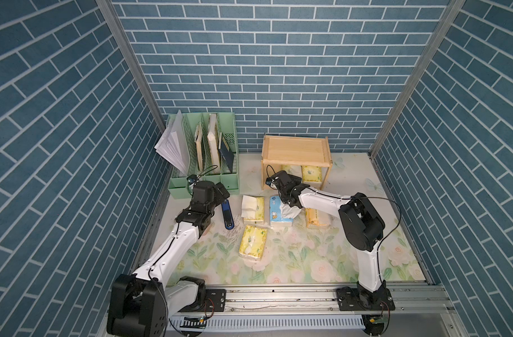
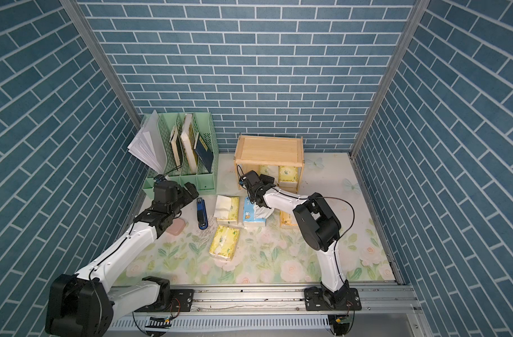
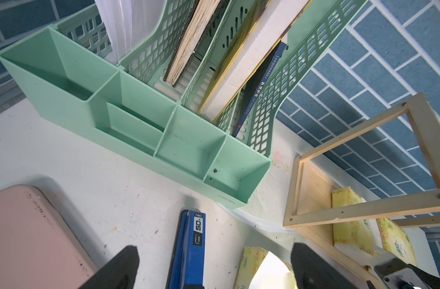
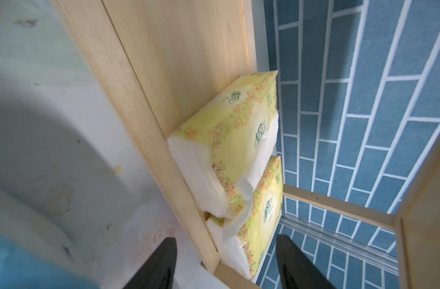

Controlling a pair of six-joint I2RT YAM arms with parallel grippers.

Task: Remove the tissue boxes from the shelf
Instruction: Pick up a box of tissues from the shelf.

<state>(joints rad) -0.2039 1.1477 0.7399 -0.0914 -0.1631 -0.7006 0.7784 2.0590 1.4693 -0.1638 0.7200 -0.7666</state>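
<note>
Two packs sit on the lower tier of the shelf [image 1: 296,148], side by side and touching: left pack [image 4: 254,225] and right pack [image 4: 226,140]. Both are yellow-green, with loose white tissue showing. The shelf stands slightly right of centre on the table [image 1: 307,256], against the wall. Four more packs lie on the table just near of it: a tissue-topped pack [image 1: 253,210], blue pack [image 1: 278,217], orange pack [image 1: 315,218] partly under the right arm, and near pack [image 1: 253,242]. By that count the task looks one-third done.

The right claw [image 4: 226,239] is at the shelf's near left opening, spread and holding nothing. The left pack's end and the near edge of the lower board both lie between its jaws. The left claw [image 3: 215,246] is spread wide and empty above the stapler [image 3: 188,262], beside the organizer [image 3: 138,140], well apart from the work.

Risks noted:
- One jaw sits outside the board edge, so closing here could clamp wood along with the pack and drag the shelf.
- The packs are soft, so a pinch on loose tissue alone could pull sheets out and leave the pack behind.
- The right pack touches the left and may be pulled along or tipped.
- On withdrawal, the right forearm could sweep the blue and orange packs beneath it.
</note>
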